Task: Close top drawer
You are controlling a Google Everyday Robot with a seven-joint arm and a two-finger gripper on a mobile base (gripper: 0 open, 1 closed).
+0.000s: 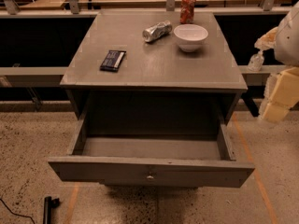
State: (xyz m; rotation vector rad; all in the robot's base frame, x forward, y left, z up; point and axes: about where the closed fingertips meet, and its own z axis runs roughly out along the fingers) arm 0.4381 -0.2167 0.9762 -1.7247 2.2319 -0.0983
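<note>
Here, top drawer [150, 166] open, front toward camera, long axis left-right; gripper [279, 97] at right edge, state unclear.

1. The top drawer [149, 169] sticks far out, and the floor [187, 206] in front of it is open.
2. A black thing [47, 208] lies on the floor, low and left of the drawer.
3. The claw [258, 59] hangs at the right, beside the counter [159, 69], not touching it.

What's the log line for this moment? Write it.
top drawer: pulled out | gripper: right of cabinet, off the drawer | closing: not yet done
</note>
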